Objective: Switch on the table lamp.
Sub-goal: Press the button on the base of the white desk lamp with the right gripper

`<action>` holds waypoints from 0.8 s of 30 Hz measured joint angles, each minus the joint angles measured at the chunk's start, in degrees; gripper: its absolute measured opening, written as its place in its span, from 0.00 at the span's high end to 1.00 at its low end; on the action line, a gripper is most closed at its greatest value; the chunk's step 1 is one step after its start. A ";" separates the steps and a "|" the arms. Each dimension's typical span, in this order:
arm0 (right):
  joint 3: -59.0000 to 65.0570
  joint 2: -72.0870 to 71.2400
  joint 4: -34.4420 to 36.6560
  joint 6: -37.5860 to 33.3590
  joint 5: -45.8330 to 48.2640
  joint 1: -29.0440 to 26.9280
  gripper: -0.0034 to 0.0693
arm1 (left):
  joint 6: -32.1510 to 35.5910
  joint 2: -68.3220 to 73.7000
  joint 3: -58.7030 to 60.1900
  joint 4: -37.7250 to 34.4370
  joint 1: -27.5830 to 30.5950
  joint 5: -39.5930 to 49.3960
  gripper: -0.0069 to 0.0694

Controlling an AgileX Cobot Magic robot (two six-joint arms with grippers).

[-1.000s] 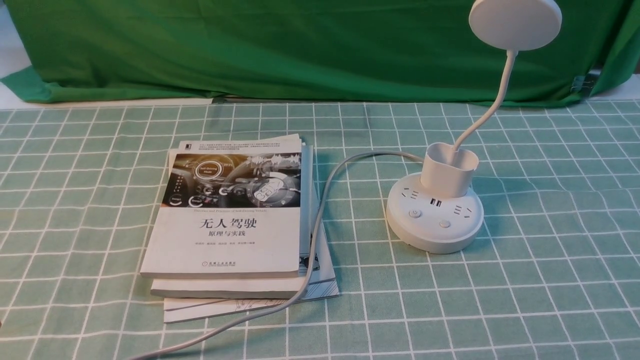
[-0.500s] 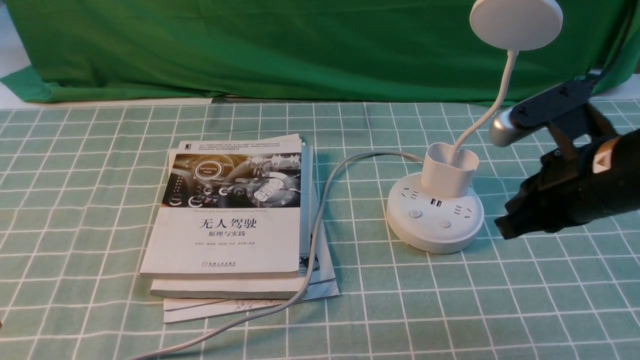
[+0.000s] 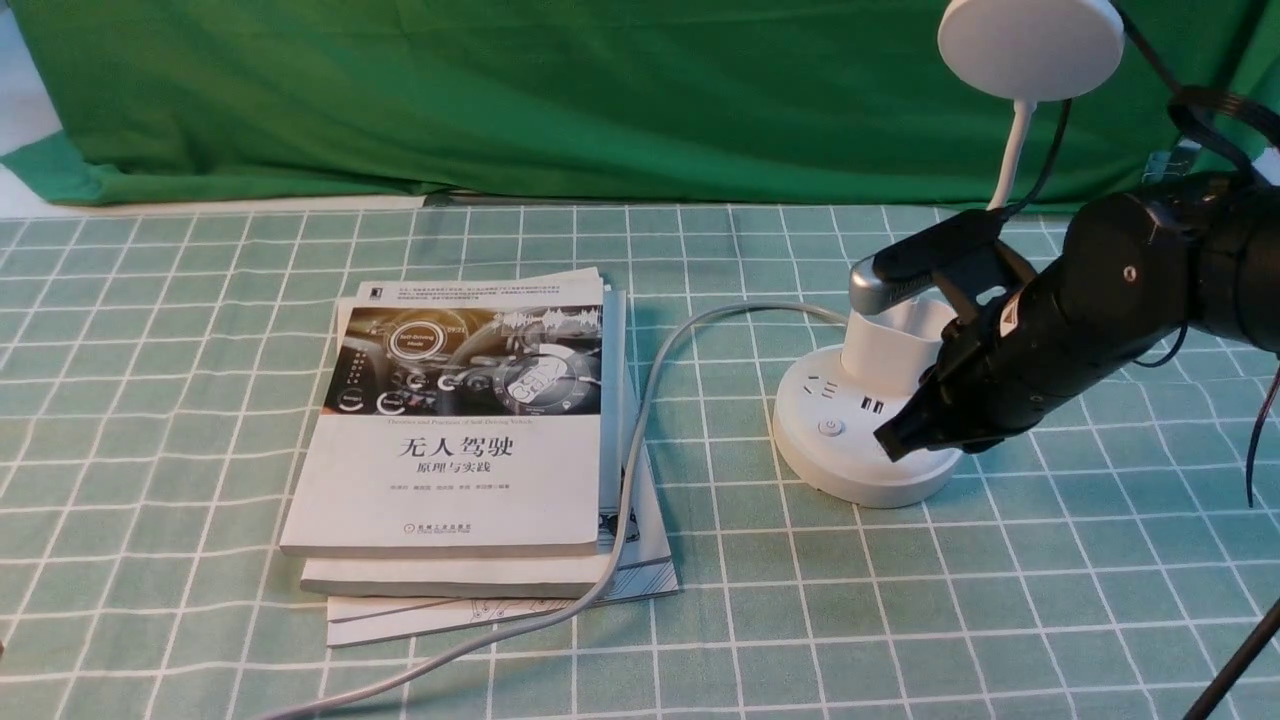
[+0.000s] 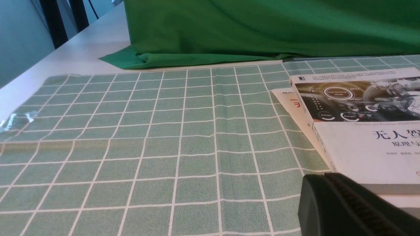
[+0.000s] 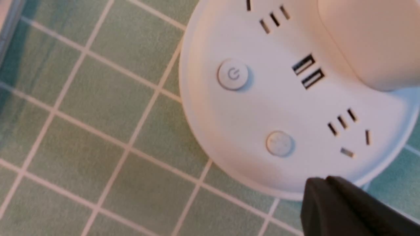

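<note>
- At the right of the front view stands the lamp (image 3: pixel 830 440). Its round base is on the cloth (image 3: pixel 150 400), and the top edge of the frame clips its disc head.
- The right arm crosses in front of the lamp, hiding the lower neck, part of the cup and the base's front right.
- The right gripper (image 3: pixel 890 443) has its fingers pressed together and holds nothing. Its tip is over the base's front right.
- In the front view only the power button (image 3: pixel 830 428) shows; the gripper covers the second one.
- The right wrist view shows that second button (image 5: pixel 279 143) clear of the gripper tip (image 5: pixel 316 188), which sits at the base's rim. I cannot tell whether the tip touches the base.
- The left gripper (image 4: pixel 325 183) shows only as a dark corner in the left wrist view, just beside the books (image 3: pixel 470 430). Its fingers seem to lie together along a seam.
- The cord (image 3: pixel 640 420) leaves the base behind the cup, crosses the books' right edge and runs out at the bottom of the frame.
- The books lie at centre left, well apart from the base, with only the cord in the strip between them.
- Bare cloth fills the left side and the lower right of the frame.
- A dark bar (image 3: pixel 1235 660) cuts the bottom right corner.
- The backdrop (image 3: pixel 500 90) closes off the far edge.
</note>
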 joint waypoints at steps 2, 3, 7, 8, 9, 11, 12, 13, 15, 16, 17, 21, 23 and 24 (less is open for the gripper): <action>-0.05 0.75 0.47 -0.31 -0.55 0.00 0.92 | 0.00 0.00 0.00 0.00 0.00 0.00 0.88; -0.05 0.93 0.55 -0.41 -0.68 0.05 0.92 | 0.00 0.00 0.00 0.00 0.00 0.00 0.88; -0.05 1.82 0.73 -0.58 -1.41 0.54 0.92 | 0.00 0.00 0.00 0.00 0.00 0.00 0.88; -0.05 2.05 0.87 -0.63 -1.63 0.61 0.92 | 0.00 0.00 0.00 0.00 0.00 0.00 0.88; -0.05 2.14 0.92 -0.69 -1.96 0.61 0.92 | 0.00 0.00 0.00 0.00 0.00 0.00 0.88; -0.05 2.46 0.92 -0.92 -2.58 0.61 0.92 | 0.00 0.00 0.00 0.00 0.00 0.00 0.88; -0.05 2.65 0.92 -1.14 -2.89 0.61 0.92 | 0.00 0.00 0.00 0.00 0.00 0.00 0.88; -0.05 2.78 0.92 -1.37 -3.07 0.61 0.92 | 0.00 0.00 0.00 0.00 0.00 0.00 0.88; -0.05 2.98 0.92 -1.67 -3.30 0.61 0.92 | 0.00 0.00 0.00 0.00 0.00 0.00 0.88; -0.05 2.98 0.92 -1.73 -3.50 0.61 0.92 | 0.00 0.00 0.00 0.00 0.00 0.00 0.88; -0.05 3.04 0.92 -1.77 -3.75 0.61 0.92 | 0.00 0.00 0.00 0.00 0.00 0.00 0.88; -0.05 3.36 0.92 -1.79 -4.61 0.61 0.92 | 0.00 0.00 0.00 0.00 0.00 0.00 0.88; -0.05 3.51 0.92 -1.84 -4.73 0.61 0.92 | 0.00 0.00 0.00 0.00 0.00 0.00 0.88; -0.05 3.88 0.92 -1.84 -4.97 0.61 0.92 | 0.00 0.00 0.00 0.00 0.00 0.00 0.88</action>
